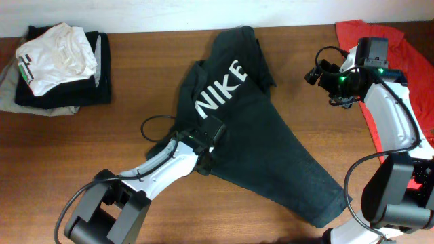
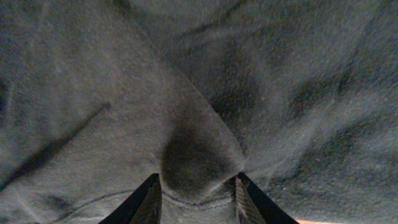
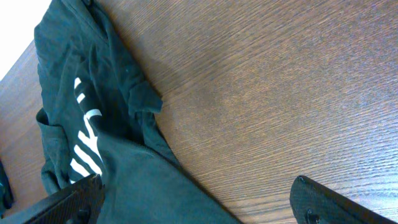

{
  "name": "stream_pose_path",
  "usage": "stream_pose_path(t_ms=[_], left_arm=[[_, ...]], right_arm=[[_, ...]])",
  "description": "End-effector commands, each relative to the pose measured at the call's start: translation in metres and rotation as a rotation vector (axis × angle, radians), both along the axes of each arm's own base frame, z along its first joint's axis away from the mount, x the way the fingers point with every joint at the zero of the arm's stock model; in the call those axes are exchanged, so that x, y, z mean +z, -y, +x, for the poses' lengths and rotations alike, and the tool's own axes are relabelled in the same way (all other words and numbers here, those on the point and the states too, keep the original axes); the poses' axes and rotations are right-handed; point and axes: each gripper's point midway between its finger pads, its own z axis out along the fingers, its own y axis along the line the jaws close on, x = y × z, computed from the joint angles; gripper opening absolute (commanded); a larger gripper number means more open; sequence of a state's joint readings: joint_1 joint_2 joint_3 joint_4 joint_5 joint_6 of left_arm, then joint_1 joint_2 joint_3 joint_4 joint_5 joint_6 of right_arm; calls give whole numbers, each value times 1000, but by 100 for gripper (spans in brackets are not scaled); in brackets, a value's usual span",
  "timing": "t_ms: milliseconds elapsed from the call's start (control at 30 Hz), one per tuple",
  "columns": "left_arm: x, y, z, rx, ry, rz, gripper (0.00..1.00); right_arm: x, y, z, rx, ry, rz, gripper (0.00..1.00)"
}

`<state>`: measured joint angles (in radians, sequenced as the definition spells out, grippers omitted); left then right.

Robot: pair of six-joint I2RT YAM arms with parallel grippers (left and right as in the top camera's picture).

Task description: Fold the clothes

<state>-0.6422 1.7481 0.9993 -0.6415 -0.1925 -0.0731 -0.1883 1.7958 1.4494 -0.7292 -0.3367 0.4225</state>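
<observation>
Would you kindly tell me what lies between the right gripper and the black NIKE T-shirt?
Only bare brown wooden tabletop lies between the right gripper and the black short-sleeved T-shirt with white NIKE lettering, as the overhead view shows.

T-shirt (image 1: 258, 142): middle of the table (image 1: 81, 149).
Folded pile (image 1: 57, 64): back-left corner, well apart from the T-shirt.
Loose garment (image 1: 349, 32): back-right edge, right of the T-shirt.
</observation>
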Motion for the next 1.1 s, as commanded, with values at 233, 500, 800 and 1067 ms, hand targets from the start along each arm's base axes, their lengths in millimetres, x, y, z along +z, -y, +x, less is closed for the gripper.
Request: stream_pose_path(t_ms=[233,500,800,1067], left_arm=[[6,-1,-2,-27,22,82,38],[8,8,-9,-75,42,116,39],[6,7,-8,-70,47,113,39],[1,7,-10,-72,33,119,38]], right_arm=[[15,0,2,-2,37,-14,99],[15,0,2,-2,37,-14,99],[15,0,2,-2,37,-14,99],[15,0,2,-2,37,-14,99]])
